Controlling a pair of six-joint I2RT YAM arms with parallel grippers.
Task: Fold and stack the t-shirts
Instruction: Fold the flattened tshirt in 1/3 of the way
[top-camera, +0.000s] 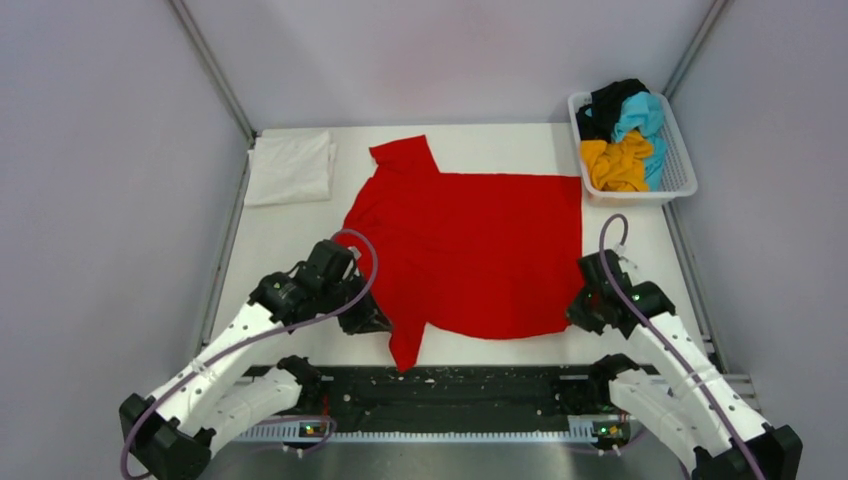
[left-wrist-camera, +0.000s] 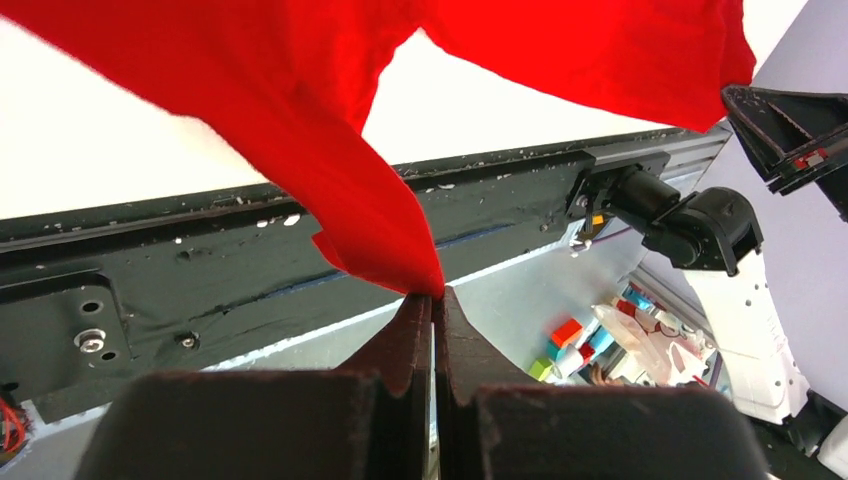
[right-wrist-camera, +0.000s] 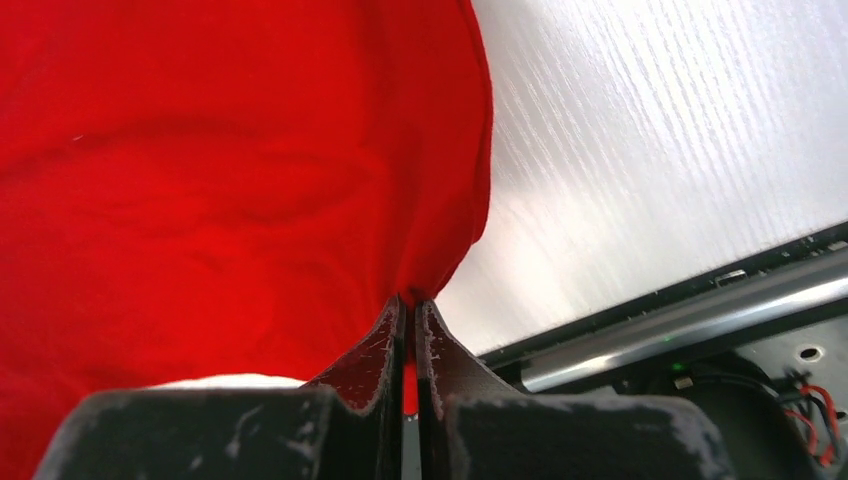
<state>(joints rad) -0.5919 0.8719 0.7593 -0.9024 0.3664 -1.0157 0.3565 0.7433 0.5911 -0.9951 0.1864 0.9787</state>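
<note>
Shirt: red t-shirt (top-camera: 470, 250) spread on table (top-camera: 290, 260) | grip: left gripper (left-wrist-camera: 433, 298) and right gripper (right-wrist-camera: 409, 300) both clamped on its near corners | risk: thin pinch may slip if lifting is uneven.

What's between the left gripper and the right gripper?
The red t-shirt; the top view shows it spread between left gripper and right gripper, each shut on its edge.

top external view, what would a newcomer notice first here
The bright red t-shirt spread across the middle of the table, its near edge pinched by the left fingers and the right fingers. Then the white mesh basket at the far right, holding black, turquoise and orange-yellow shirts, and the folded white t-shirt at far left.
</note>
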